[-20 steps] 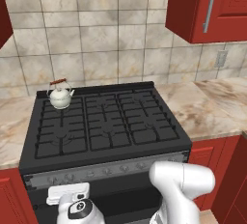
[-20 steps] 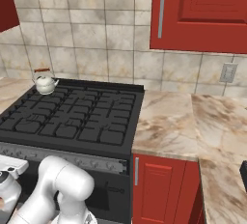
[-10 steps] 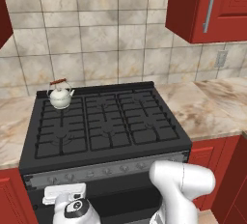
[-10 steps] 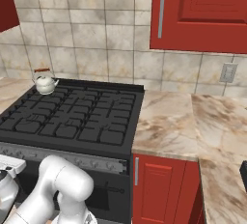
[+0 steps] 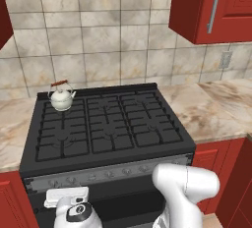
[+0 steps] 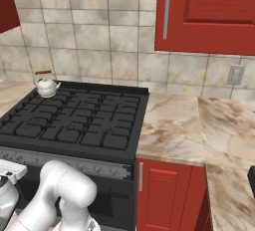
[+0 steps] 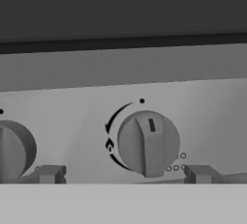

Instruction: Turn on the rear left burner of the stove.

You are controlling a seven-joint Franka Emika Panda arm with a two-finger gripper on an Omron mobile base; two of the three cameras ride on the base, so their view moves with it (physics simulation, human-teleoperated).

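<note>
Rear left burner (image 5: 63,105) under white kettle (image 5: 61,97); stove (image 5: 106,124) black, grey knob (image 7: 147,143) upright. Gripper (image 7: 124,174) jaws apart, flanking knob. Marble counter (image 6: 184,125), red cabinets (image 6: 209,13).

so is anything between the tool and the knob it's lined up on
Nothing visible. In the hand view the knob sits straight ahead on the stove's grey front strip, and the tool has its fingertips spread to either side of it, the gap between clear.
</note>
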